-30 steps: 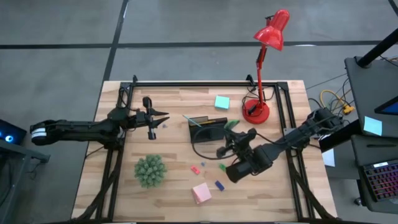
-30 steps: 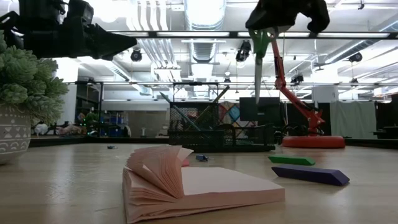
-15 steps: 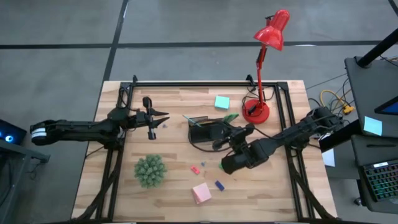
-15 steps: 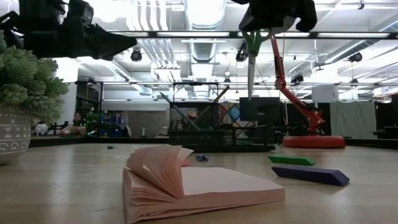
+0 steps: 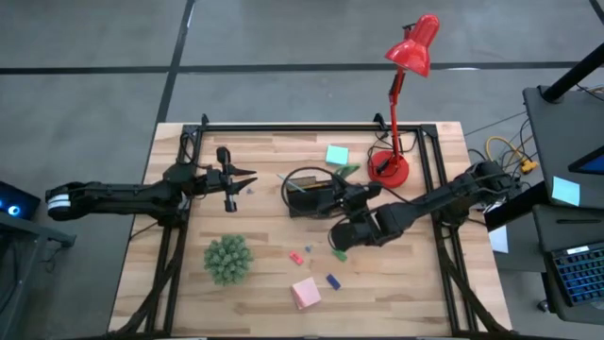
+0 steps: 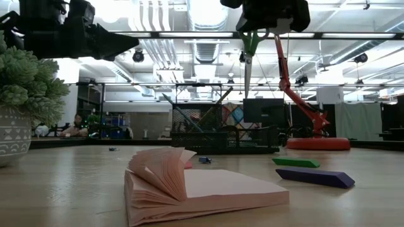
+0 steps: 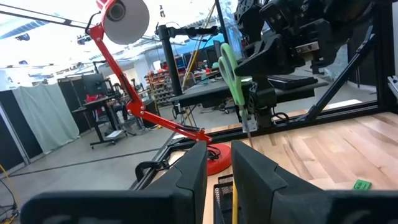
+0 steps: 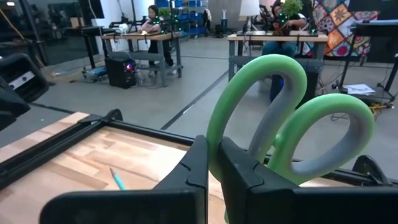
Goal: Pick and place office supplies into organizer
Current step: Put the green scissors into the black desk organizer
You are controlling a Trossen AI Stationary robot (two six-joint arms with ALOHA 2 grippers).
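My right gripper is shut on the green-handled scissors, which hang blades down above the far right corner of the black organizer. A yellow pencil stands in the organizer, and a teal pen leans at its left end. My left gripper hovers open to the left of the organizer, touching nothing. On the table lie the pink pad, teal pad, pink eraser, green eraser and blue eraser. My right gripper pinches the scissors between its two fingers just below the green handle loops. The fingers come in about level, from the table's near right side, and lie across the scissors. The scissors are lifted clear and upright, handles up and closed blades pointing down.
A potted green spiky plant stands near left. The red desk lamp's base sits just right of the organizer, its arm rising above. A black cable loops around the organizer. A black frame rail borders the table.
My right gripper has carried the scissors toward the table's far left, from beside the organizer's right end to its far right corner, keeping them upright and lifted. The left arm stayed still.
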